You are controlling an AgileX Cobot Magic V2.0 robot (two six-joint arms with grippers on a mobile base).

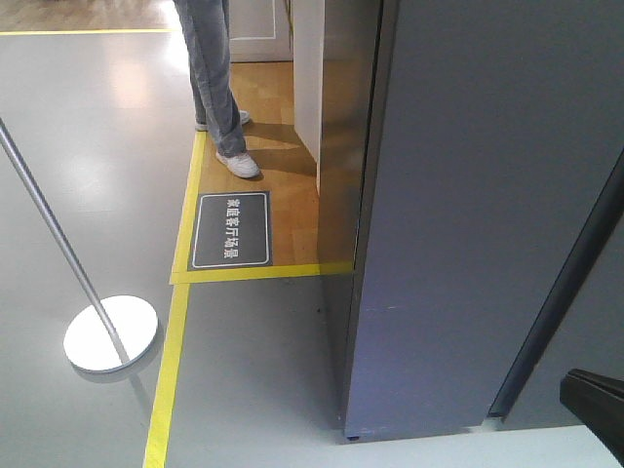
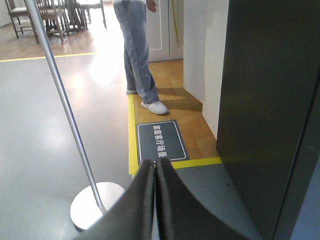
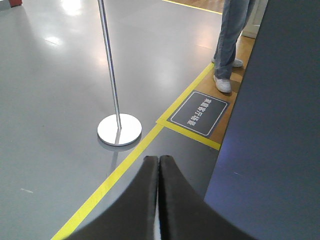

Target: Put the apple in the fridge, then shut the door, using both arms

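Observation:
The fridge (image 1: 468, 214) fills the right of the front view as tall dark-grey outer faces; none of its white inside shows. I cannot tell which face is the door. The same dark cabinet stands at the right of the left wrist view (image 2: 270, 100) and of the right wrist view (image 3: 280, 125). The apple is out of view. My left gripper (image 2: 156, 162) is shut with nothing in it, hanging over the floor left of the fridge. My right gripper (image 3: 159, 158) is also shut and holds nothing, close beside the grey face.
A metal stanchion pole on a round base (image 1: 110, 333) stands on the grey floor to the left. A person (image 1: 219, 88) stands on the wooden floor by a dark floor sign (image 1: 230, 230). Yellow tape (image 1: 166, 390) runs along the floor. A black robot part (image 1: 595, 405) shows at bottom right.

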